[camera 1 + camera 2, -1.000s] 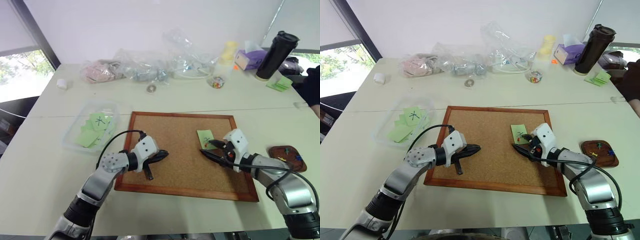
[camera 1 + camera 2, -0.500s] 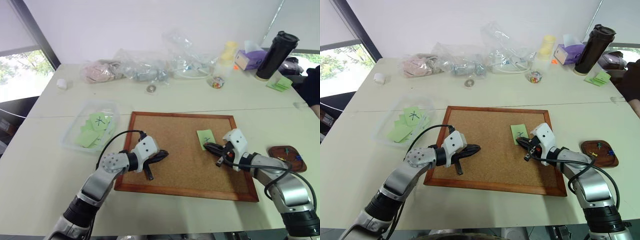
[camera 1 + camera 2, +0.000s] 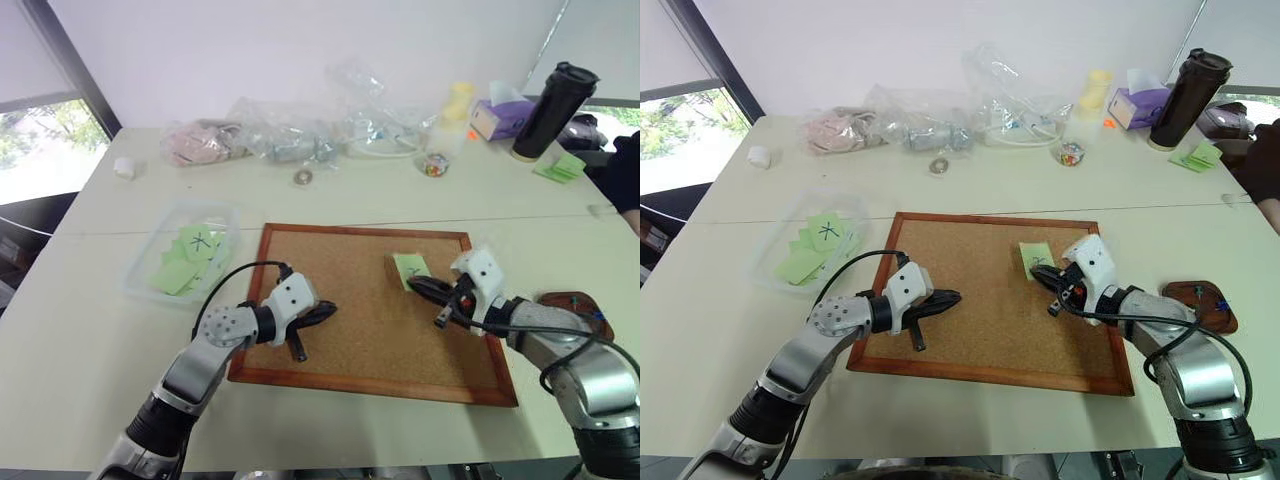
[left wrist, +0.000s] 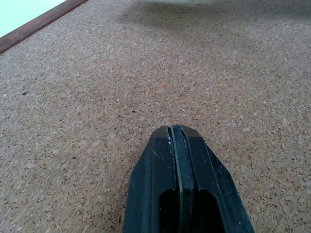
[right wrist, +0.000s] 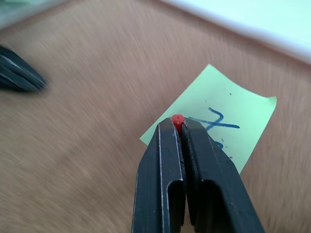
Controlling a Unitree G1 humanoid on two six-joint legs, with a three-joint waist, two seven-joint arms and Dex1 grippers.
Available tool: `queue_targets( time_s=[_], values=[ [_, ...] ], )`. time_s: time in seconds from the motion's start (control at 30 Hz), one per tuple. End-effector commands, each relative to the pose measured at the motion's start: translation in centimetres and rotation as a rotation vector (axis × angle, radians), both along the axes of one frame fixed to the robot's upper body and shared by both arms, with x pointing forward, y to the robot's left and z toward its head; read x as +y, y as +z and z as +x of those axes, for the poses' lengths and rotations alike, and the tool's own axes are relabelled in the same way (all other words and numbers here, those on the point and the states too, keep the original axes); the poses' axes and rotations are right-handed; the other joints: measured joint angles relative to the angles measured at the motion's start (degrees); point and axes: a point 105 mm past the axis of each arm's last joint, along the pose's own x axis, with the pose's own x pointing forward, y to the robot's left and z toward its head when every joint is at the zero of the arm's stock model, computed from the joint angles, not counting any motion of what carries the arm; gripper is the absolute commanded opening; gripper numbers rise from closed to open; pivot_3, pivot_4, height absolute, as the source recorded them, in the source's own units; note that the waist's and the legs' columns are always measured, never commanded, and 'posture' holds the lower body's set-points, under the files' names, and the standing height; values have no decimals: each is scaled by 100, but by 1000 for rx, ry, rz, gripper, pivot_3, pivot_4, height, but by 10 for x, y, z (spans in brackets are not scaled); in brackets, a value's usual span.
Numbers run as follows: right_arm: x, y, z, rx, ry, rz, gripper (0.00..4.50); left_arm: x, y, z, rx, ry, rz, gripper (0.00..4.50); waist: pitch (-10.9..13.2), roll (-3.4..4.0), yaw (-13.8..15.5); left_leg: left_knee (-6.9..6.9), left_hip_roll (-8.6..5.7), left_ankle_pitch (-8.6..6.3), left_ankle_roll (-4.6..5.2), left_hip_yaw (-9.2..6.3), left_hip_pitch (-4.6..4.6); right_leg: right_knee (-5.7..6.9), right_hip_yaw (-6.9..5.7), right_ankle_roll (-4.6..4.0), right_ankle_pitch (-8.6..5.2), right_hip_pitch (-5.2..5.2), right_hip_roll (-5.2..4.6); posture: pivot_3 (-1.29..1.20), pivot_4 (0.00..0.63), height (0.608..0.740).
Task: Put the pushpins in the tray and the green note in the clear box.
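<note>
Pale worktop (image 3: pixel 90 330) carried the large wood-framed corkboard (image 3: pixel 345 310) dead centre, clutter of clear plastic bags (image 3: pixel 300 130) along the far edge.

Shallow clear plastic box (image 3: pixel 185 262) sat left of the board with several green slips already in it. Small dark reddish-brown tray (image 3: pixel 1203 305) sat just off the board's right edge, a couple of pins inside; right forearm partly covered it.

Small pale green note with pen scribbles (image 5: pixel 218 116) hung from the pin in the right gripper, off the board's right half, near edge curling up a little. Red pin head visible on it.

Left gripper (image 3: pixel 322 312) was parked low over the board's left part, fingers pressed together, nothing between them. No change there over the last second.

Right gripper (image 5: pixel 178 127) is where things changed: a second earlier its fingers stood spread at the note's near edge; they then came together, and by this moment the gripper had lifted off the board, pinching a tiny red-headed pushpin (image 5: pixel 177 118) at the tips, with the note still on it.

Meaning: the pin looks pulled, so the note is off the board but still on the pin. Likely next: take the note off the pin with the left gripper, then carry the pin right to the tray and move the note to the clear box. Risk: tip-only hold on a tiny head, could slip in transit.
</note>
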Motion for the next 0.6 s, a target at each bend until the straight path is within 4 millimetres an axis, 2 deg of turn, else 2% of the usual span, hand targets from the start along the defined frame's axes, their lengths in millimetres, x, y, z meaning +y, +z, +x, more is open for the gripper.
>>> queue_targets(
  time_s=[0.03,0.2,0.33,0.37,0.43,0.5,0.53,0.6],
  values=[
    [3,20,-6,-54,26,-3,18,5,-20,-6,83,7,39,0,1,-1,0,0,0,0,0,0,0,0,0,0,0,0,0,0,150,740],
    [11,27,-18,-52,87,-25,18,6,-14,-2,103,25,-13,0,1,-1,1,0,0,0,0,0,0,0,0,0,0,-1,0,0,150,740],
    [20,35,-24,-64,155,-46,18,15,15,9,200,63,-189,0,13,-19,-3,0,0,0,0,0,-3,0,-1,0,0,-3,0,0,150,740],
    [22,36,-25,-68,170,-56,0,16,22,11,220,61,-227,683,21,-24,-7,0,2,0,0,-1,-3,2,-2,0,0,-4,2,0,150,740],
    [25,39,-26,-75,198,-65,0,16,41,15,244,38,-298,1270,37,-39,-5,1,2,1,-1,-1,-4,3,-2,0,0,-6,2,0,150,740],
    [29,41,-28,-81,236,-73,0,16,60,23,265,36,-389,2335,43,-48,4,5,2,1,-2,-2,-7,5,-7,0,0,-7,2,0,150,740],
    [31,42,-28,-87,250,-77,0,15,70,29,295,48,-462,2713,45,-51,12,6,2,1,-2,-1,-7,5,-8,0,0,-7,2,0,150,740],
    [35,44,-27,-102,273,-83,0,12,81,39,365,72,-565,3669,51,-61,20,9,-3,1,-2,-2,-12,4,-12,0,0,-8,-1,0,150,740]
  ],
)
